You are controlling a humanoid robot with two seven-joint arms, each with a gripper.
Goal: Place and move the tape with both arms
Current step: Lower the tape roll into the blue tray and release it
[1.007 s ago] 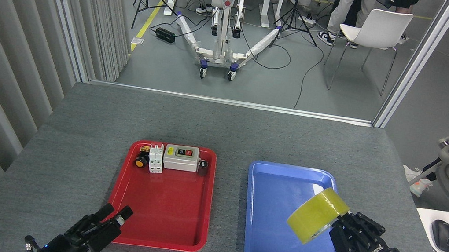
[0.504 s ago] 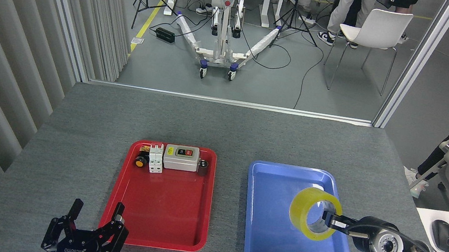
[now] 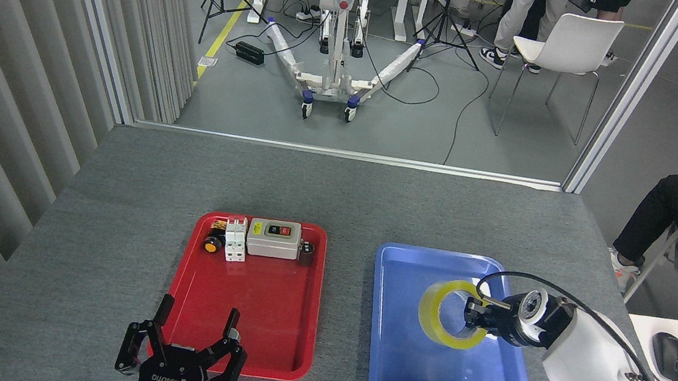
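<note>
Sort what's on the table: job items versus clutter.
Job: tape, right gripper holding it above the blue tray, left gripper open.
Clutter: red tray, switch box, white breaker, orange button.

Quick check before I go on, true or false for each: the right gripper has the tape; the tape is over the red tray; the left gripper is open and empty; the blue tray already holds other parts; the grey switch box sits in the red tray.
1. The right gripper has the tape. True: it is shut on the roll's wall.
2. The tape is over the red tray. False: it is over the blue tray.
3. The left gripper is open and empty. True.
4. The blue tray already holds other parts. False: nothing else shows in it.
5. The grey switch box sits in the red tray. True: it is at the far end.
</note>
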